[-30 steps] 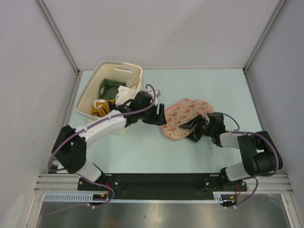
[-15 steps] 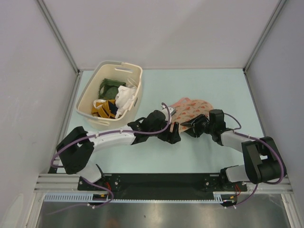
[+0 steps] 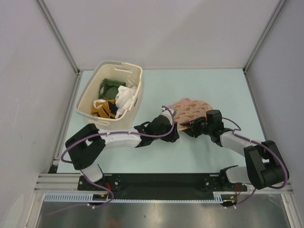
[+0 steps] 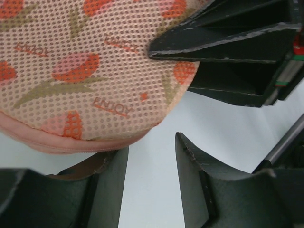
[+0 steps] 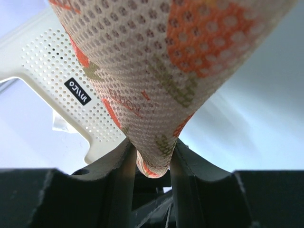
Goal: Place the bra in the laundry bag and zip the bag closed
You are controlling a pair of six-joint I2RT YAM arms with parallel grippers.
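Note:
The laundry bag (image 3: 191, 107), a pale pink mesh pouch with orange leaf print, lies mid-table. My right gripper (image 3: 186, 126) is at its near edge, and in the right wrist view it (image 5: 151, 148) is shut on a pinched fold of the mesh (image 5: 156, 85). My left gripper (image 3: 174, 134) sits just left of it. In the left wrist view its jaws (image 4: 152, 142) stand open over bare table, the left finger (image 4: 107, 185) tucked under the bag's pink zip edging (image 4: 57, 141). The bra is hidden from every view.
A cream plastic basket (image 3: 85, 102) with yellow, green and white clothes stands at the back left, its perforated wall (image 5: 52, 71) behind the bag. The right gripper's black fingers (image 4: 223, 42) are close above my left jaws. Grey walls enclose the table.
The left arm swung from beside the basket down to the bag's near edge and its jaws narrowed. The right gripper closed on the bag's mesh and stayed nearly in place.

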